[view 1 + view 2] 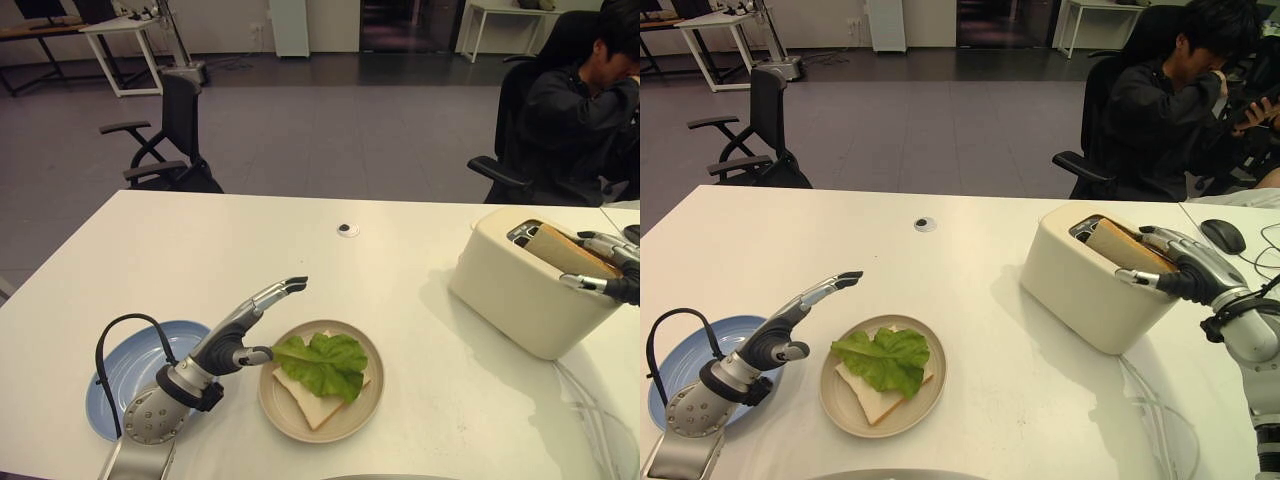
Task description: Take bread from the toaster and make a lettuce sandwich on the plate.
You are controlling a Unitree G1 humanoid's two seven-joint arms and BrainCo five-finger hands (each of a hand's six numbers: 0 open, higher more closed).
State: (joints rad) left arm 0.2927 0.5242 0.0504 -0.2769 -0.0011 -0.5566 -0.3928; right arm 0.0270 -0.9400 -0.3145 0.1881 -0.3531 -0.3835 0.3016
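Cream plastic is what we are working against: the toaster (1090,290) stands on the right of the white counter (400,280), and the second slice (1118,250) sticks up at a slant from its slot. Our right hand (1190,270) is open at that slice, with fingers on both sides of it. To the left, on the tan plate (285,420), the first slice (310,408) lies flat with the lettuce (322,362) spread across it. Our left hand (225,345) holds nothing, its fingers stretched out wide above the gap between the tan plate and a blue plate (120,385), its thumb just beside the leaf's edge.

We judge the lift to be the risky part. If the slice catches in the slot, the pull could drag or tip the toaster, which looks light and sits near the counter's right side. Too hard a pinch could crack the toast, and too soft a one could let it slip on the way across. At the plate, a tilted landing could push the lettuce off the bread, and our idle left hand sits close enough to be bumped.

We can read no brand, label or writing on the toaster or either plate.
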